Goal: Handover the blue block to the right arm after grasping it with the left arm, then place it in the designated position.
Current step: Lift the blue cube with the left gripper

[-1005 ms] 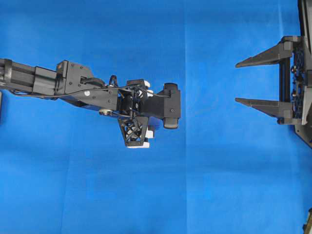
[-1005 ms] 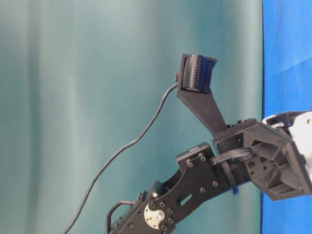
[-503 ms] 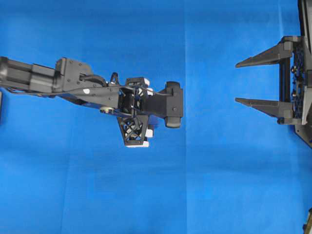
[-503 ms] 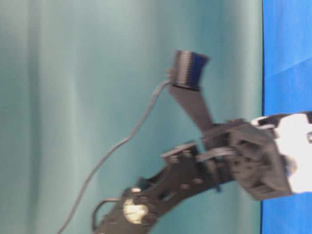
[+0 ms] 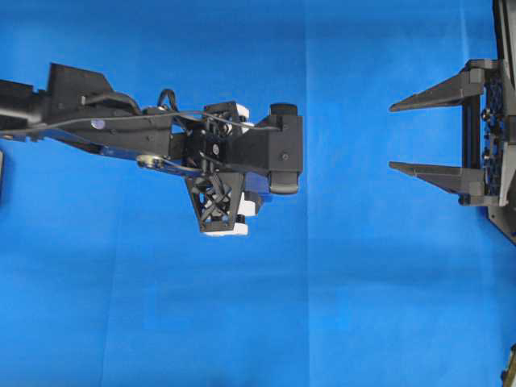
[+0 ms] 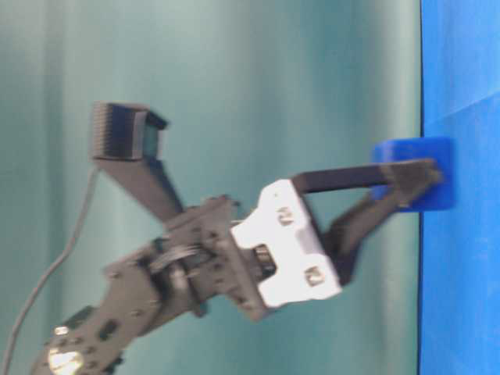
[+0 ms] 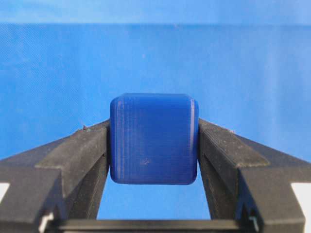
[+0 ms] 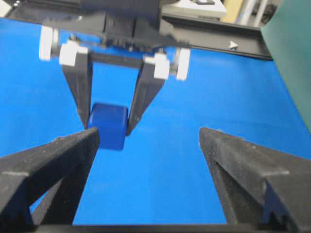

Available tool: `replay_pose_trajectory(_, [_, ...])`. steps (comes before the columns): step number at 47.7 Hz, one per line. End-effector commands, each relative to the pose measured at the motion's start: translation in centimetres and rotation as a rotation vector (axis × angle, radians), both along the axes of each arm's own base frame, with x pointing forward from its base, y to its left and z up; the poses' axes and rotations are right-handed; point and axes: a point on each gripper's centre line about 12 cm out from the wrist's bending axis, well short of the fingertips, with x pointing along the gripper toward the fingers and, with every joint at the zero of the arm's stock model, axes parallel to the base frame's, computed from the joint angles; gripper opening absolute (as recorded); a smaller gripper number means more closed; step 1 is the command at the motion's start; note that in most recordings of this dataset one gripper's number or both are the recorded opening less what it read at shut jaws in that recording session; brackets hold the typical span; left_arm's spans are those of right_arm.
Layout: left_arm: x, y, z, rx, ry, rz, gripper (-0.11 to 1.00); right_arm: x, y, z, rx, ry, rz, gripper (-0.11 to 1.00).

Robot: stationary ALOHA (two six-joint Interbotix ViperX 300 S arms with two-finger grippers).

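Note:
The blue block (image 7: 153, 139) is a small dark-blue cube pinched between the two black fingers of my left gripper (image 7: 153, 127), which is shut on it. In the table-level view the block (image 6: 414, 173) hangs at the tips of the left gripper (image 6: 419, 183), close over the blue cloth. From overhead the left arm (image 5: 242, 153) covers the block. My right gripper (image 5: 393, 135) waits at the right edge, open and empty. The right wrist view shows the block (image 8: 108, 125) just beyond the right gripper (image 8: 148, 138), near its left finger.
Blue cloth (image 5: 347, 306) covers the whole table. A teal backdrop (image 6: 195, 94) hangs behind. A black frame rail (image 8: 218, 36) runs along the far side behind the left arm. A dark object (image 5: 511, 367) pokes in at the lower right corner.
The left arm has risen away from the cloth, carrying the block, and its fingers and block have come into the table-level view. The right gripper has stayed still and open.

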Motion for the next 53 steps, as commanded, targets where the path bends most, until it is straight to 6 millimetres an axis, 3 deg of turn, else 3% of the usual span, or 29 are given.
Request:
replay_pose_trajectory(1, [0.1, 0.1, 3.2, -0.001, -0.063, 0.003, 0.48, 0.3, -0.1, 1.2, 0.005, -0.032, -0.002, 0.97])
replay_pose_trajectory(42, [-1.3, 0.2, 12.9, 0.008, -0.083, -0.001, 0.48, 0.3, -0.1, 1.4, 0.005, -0.034, -0.002, 0.97])
replay_pose_trajectory(53, [-1.3, 0.3, 13.3, 0.008, -0.089, 0.002, 0.48, 0.3, -0.1, 1.4, 0.006, -0.034, -0.003, 0.97])
